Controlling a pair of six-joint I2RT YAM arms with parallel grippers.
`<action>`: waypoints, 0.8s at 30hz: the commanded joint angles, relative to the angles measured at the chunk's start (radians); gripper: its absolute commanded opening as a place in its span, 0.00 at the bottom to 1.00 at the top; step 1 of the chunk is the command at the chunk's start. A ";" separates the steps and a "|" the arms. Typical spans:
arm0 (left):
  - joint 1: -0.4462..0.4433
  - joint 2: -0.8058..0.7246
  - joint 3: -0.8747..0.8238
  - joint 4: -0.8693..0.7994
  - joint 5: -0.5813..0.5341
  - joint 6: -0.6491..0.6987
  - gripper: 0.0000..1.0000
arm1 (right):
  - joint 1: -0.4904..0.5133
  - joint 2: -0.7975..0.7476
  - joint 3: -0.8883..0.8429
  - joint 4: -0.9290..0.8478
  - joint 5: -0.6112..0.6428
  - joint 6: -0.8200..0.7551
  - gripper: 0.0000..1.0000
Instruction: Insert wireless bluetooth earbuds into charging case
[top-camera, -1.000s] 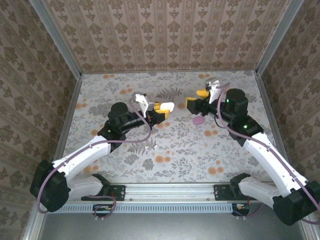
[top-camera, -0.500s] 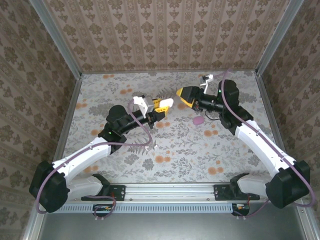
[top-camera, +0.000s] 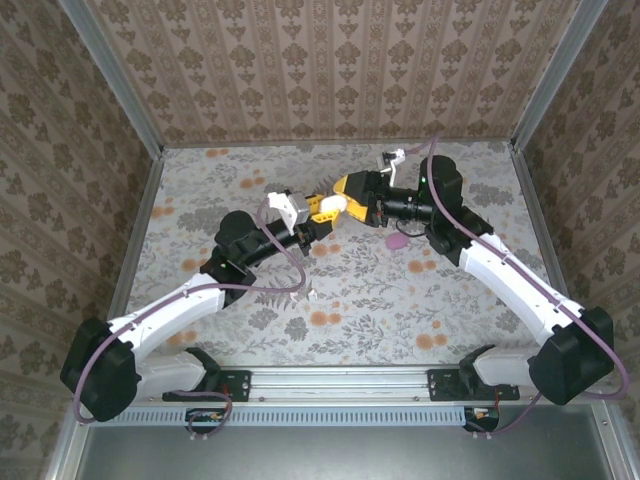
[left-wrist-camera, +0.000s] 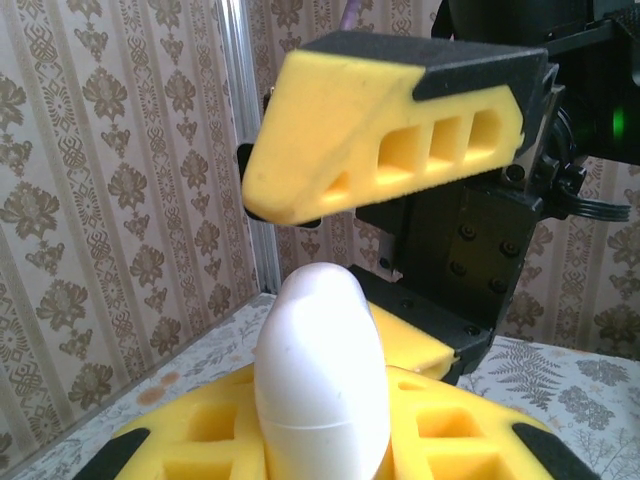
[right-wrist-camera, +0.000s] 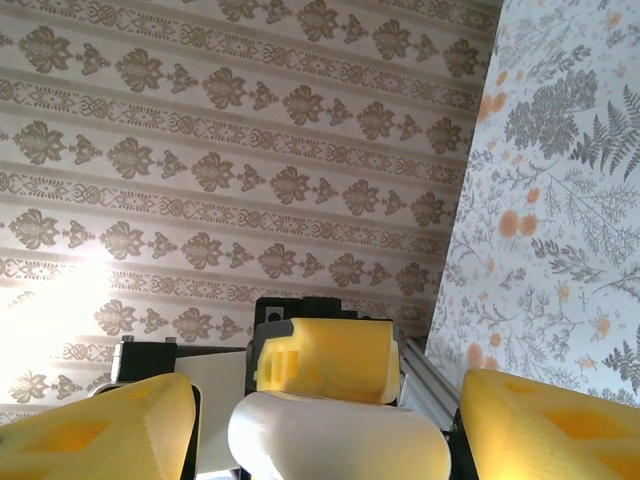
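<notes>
Yellow foam pads mark both grippers in the overhead view, where the two arms reach toward each other above the middle of the floral table (top-camera: 190, 200). The left gripper (top-camera: 322, 213) is clamped on the charging case (top-camera: 337, 203), a pale rounded piece held up off the surface. The right gripper (top-camera: 350, 197) comes in from the right with its jaws spread and its tips right at the case. A magenta oval lump (top-camera: 397, 241) lies on the table beside the right arm, apart from both grippers.

From the left wrist camera we see the case standing upright between the left gripper's two yellow fingers (left-wrist-camera: 160, 450), pinched at its lower part (a fine seam runs round it near the bottom). Of the right gripper, one finger (left-wrist-camera: 380, 140) hangs above the top of the case with a clear gap, and the other lies low behind it; we cannot tell whether that lower one touches.

From the right wrist camera the case lies across the bottom of the frame, between the right gripper's wide-apart fingers (right-wrist-camera: 95, 430), neither of which presses on it. A yellow finger (right-wrist-camera: 325, 360) of the left gripper sits against the case's far side, with the patterned wall (right-wrist-camera: 250, 150) behind it and the table surface along the right edge.
</notes>
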 joint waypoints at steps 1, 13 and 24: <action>-0.006 0.003 0.009 0.050 -0.015 0.017 0.23 | 0.009 0.012 0.028 -0.019 -0.039 0.022 0.71; -0.016 0.017 0.023 0.013 -0.023 0.020 0.24 | 0.015 0.005 0.041 -0.051 -0.039 -0.027 0.54; -0.020 0.014 0.030 -0.019 -0.022 0.018 0.24 | 0.016 -0.033 0.067 -0.149 0.010 -0.145 0.52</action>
